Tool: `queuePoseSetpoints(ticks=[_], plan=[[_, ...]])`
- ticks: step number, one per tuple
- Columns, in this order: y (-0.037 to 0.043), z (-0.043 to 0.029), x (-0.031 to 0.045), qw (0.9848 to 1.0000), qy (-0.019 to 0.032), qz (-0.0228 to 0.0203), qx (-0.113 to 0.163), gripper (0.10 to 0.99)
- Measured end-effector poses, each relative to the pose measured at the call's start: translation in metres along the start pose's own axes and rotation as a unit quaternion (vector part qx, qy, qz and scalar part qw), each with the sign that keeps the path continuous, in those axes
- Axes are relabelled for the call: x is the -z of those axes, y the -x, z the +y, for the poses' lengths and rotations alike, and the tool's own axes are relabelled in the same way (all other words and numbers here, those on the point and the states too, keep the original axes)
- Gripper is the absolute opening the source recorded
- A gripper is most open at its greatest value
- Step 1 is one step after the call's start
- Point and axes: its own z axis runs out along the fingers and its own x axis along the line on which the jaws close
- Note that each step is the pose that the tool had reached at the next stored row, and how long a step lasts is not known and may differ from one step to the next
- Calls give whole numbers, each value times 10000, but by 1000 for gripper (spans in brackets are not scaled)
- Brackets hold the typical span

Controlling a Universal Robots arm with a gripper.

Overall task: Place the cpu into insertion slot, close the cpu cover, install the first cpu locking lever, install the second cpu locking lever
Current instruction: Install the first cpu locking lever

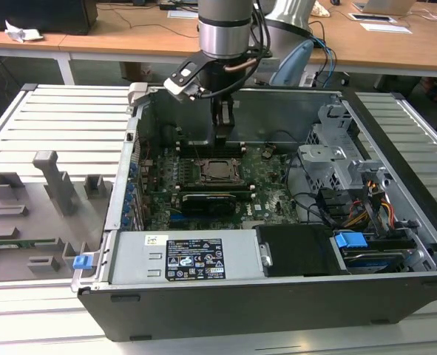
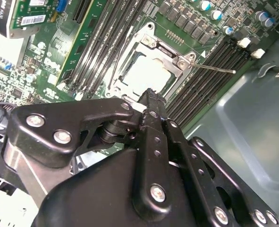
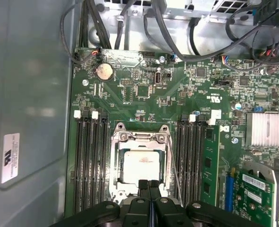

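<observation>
The jaws were pressed together, nothing between them, with their tips in the air above the board. The cpu [image 3: 141, 163] was seated flat, metal face upward, in the insertion slot [image 3: 141, 147] below the tips. The cover's long axis was aligned with the memory slots [image 3: 89, 161].

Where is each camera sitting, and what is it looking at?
Exterior view: off the arm, outside the open computer case, looking down into it; the arm and fingers show.
First wrist view: on the arm, facing the green board squarely; the fingers show.
Second wrist view: on the arm, facing the board slantwise; the fingers show.
Shared: both wrist views see shut fingers by the chip, framed by its cover.
</observation>
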Motion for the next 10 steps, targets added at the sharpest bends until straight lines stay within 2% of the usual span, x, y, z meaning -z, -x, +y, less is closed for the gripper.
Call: queuePoseSetpoints(ticks=[10], plan=[[7,9,244,10000,-2,-50,2,110]])
